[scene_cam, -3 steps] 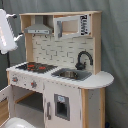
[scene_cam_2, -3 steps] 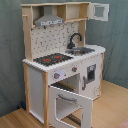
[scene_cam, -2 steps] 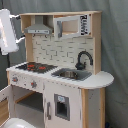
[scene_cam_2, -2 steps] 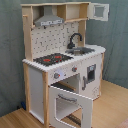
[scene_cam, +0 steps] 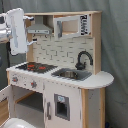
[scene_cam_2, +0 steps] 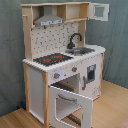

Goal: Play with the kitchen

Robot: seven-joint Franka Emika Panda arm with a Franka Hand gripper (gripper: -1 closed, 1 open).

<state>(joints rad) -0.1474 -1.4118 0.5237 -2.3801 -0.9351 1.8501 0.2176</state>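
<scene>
Kitchen (scene_cam: 60,75): a tall toy unit of white panels and pale wood, standing on a wooden floor (scene_cam_2: 115,107) before a grey-green curtain (scene_cam: 115,50); seen in both exterior views.
Hob (scene_cam_2: 52,59): flat black plate with red rings, on the worktop (scene_cam: 97,80), beside the sink.
Sink (scene_cam: 71,74): shallow steel basin with a curved black faucet (scene_cam: 83,59) behind it.
Hood (scene_cam_2: 49,20): grey, sloped, under the top shelf.
Back wall (scene_cam_2: 52,40): pale brick pattern of dark dashes, looking like dots in the second exterior view.
Oven door (scene_cam_2: 70,102): white frame with a window, hanging open and tipped outward in the second exterior view.
Knobs (scene_cam_2: 56,76): round, on the front strip under the hob.
Pincer (scene_cam: 17,32): white arm part at the first exterior view's left, above the hob; open.
Change: the arm now sits further in towards the hood than a second ago; the kitchen itself is unmoved.
</scene>
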